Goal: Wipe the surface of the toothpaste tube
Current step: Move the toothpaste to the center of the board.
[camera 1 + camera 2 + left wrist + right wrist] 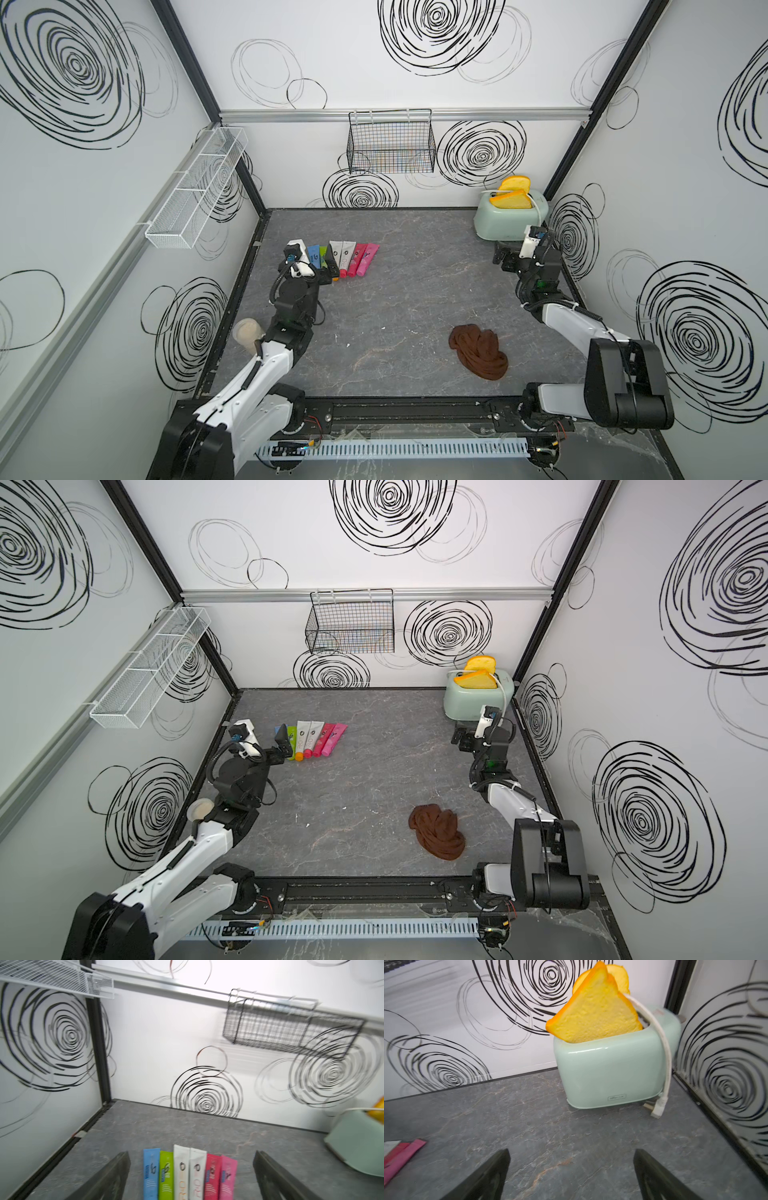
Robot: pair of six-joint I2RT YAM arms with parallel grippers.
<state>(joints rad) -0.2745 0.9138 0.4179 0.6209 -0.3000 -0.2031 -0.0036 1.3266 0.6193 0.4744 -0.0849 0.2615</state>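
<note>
The toaster (pixel 509 220) stands in the table's (pixel 395 299) far right corner. Two bread slices (pixel 512 198) stick up out of its top slots, the nearer one tilted, and a white cord (pixel 663 1049) is draped over its end down to the table. The right gripper (pixel 571 1150) is just in front of the toaster and faces it, with its jaws spread wide over bare table and gripping nothing. The toothpaste tubes (pixel 347 257) lie well apart from the toaster, across the table toward the left wall. There are six of them, flat and side by side: blue, green, two white, red and pink, with their caps pointing away from the back wall. The left gripper (pixel 191 1153) is at the cap end of that row. Its jaws are released and stand wide enough that all six tubes show between them in the wrist view, and it touches none of them. A brown cloth (pixel 478 351) lies crumpled well in front of the toaster, untouched. A black wire basket (pixel 390 145) hangs from the back-wall rail, above the toaster and to its left. A white mesh rack (pixel 195 191) of three compartments hangs on the left wall, farther still from the toaster. A clear cup (pixel 203 808) holding something pale sits by the left arm, too blurred to say what it holds.
</note>
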